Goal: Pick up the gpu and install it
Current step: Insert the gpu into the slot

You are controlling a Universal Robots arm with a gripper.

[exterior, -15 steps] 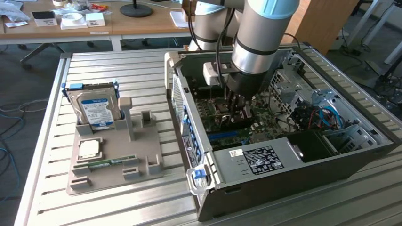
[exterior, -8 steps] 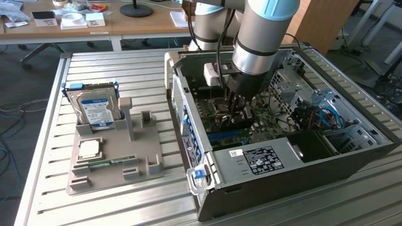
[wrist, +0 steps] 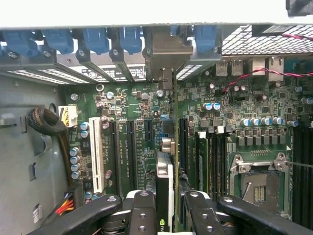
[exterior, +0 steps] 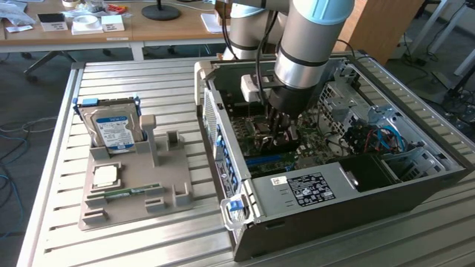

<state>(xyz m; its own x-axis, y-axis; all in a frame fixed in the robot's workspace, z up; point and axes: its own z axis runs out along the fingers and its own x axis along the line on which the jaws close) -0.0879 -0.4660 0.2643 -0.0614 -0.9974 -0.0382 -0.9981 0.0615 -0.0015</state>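
On the metal table (exterior: 148, 233), inside the open computer case (exterior: 334, 222), the gripper (wrist: 166, 215), partly closed, pinches the gpu (wrist: 165, 176) edge-on over the motherboard (wrist: 220, 98), where any tilt could jam it crooked.

A ribbed metal table (exterior: 148, 245) fills the near ground. Beyond it stands a wooden desk (exterior: 148, 28) carrying small white boxes (exterior: 113, 23). Grey floor (exterior: 16, 183) with loose cables (exterior: 15, 130) lies at the exterior view's left.
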